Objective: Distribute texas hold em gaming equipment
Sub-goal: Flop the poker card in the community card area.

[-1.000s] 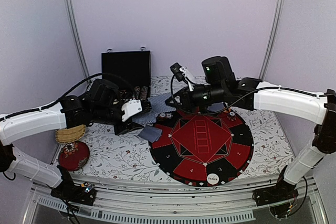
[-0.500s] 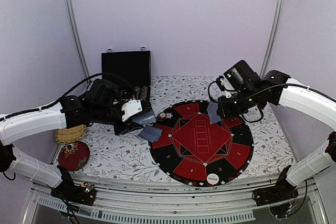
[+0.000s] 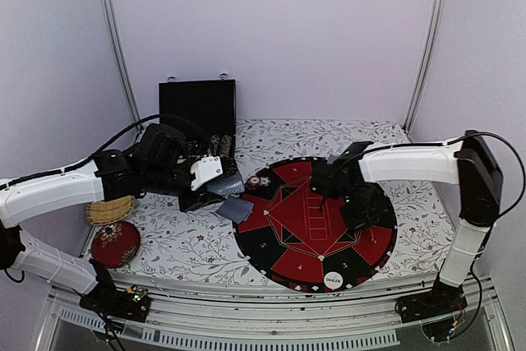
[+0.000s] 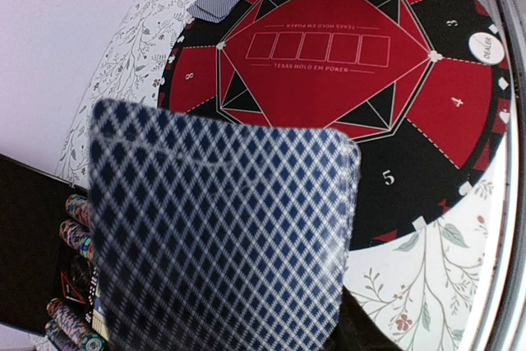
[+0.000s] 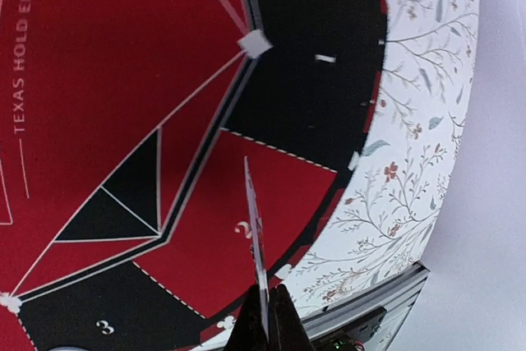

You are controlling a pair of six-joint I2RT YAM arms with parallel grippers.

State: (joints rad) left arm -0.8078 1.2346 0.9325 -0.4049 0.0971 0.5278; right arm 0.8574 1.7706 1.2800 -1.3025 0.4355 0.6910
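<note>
Currently pinched edge-on in fully closed right gripper [image 5: 265, 318]: card [image 5: 255, 228], over right edge of mat [image 5: 99, 80]. Avoid high release: risk of flutter off mat. Left gripper [image 3: 220, 187] half-closed round deck [image 4: 222, 228], beyond left edge.

Pale lilac walls [image 3: 271, 30] and slim metal posts [image 3: 113, 39] surround a table under a floral cloth [image 3: 189, 240].

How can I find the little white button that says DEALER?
Find the big round red-and-black mat on the flowery table. At its near edge lies the DEALER button. It is the only white disc with a word on it; the striped chips sit at the far-left edge.
</note>
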